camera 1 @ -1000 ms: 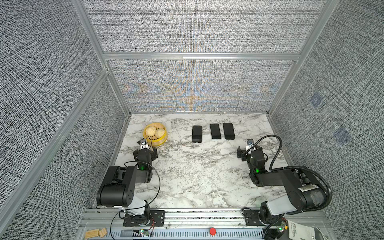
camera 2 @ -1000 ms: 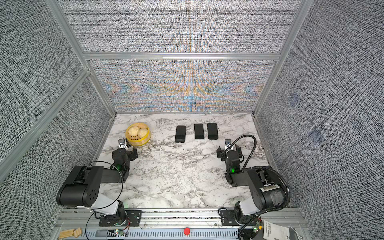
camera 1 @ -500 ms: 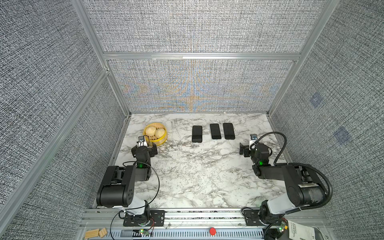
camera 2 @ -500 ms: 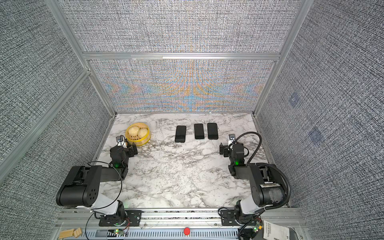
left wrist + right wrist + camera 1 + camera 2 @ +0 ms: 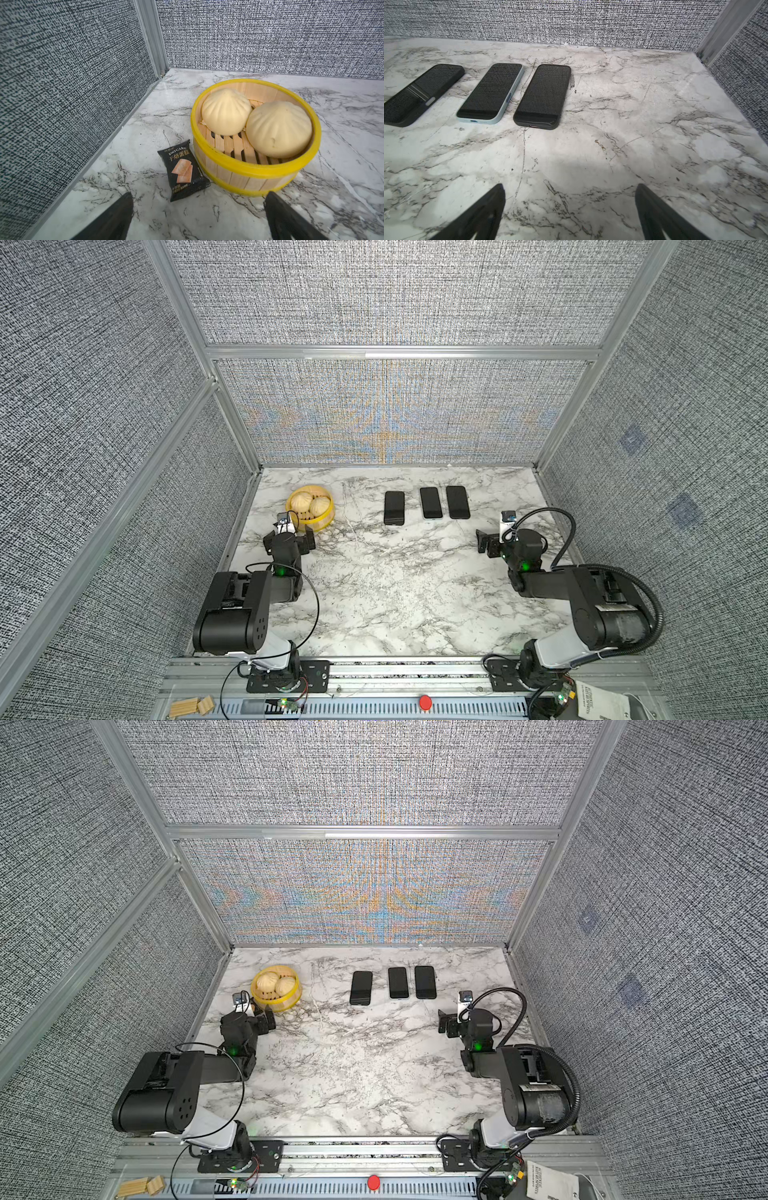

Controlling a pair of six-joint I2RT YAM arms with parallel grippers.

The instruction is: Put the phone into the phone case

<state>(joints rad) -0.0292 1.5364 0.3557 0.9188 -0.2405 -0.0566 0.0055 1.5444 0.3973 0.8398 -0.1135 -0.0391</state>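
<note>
Nothing is picked up yet: left claw and right claw both gape wide and empty. Three phones lie in a row at the far side of the worktop, all seemingly cased. Next, I'd guess, comes a low reach for one.

R gripper is holding still now, after shifting a bit toward the right side of the table & turning somewhat. L gripper is finishing opening, jaws spreading slightly wider, and is barely creeping toward the basket.
</note>
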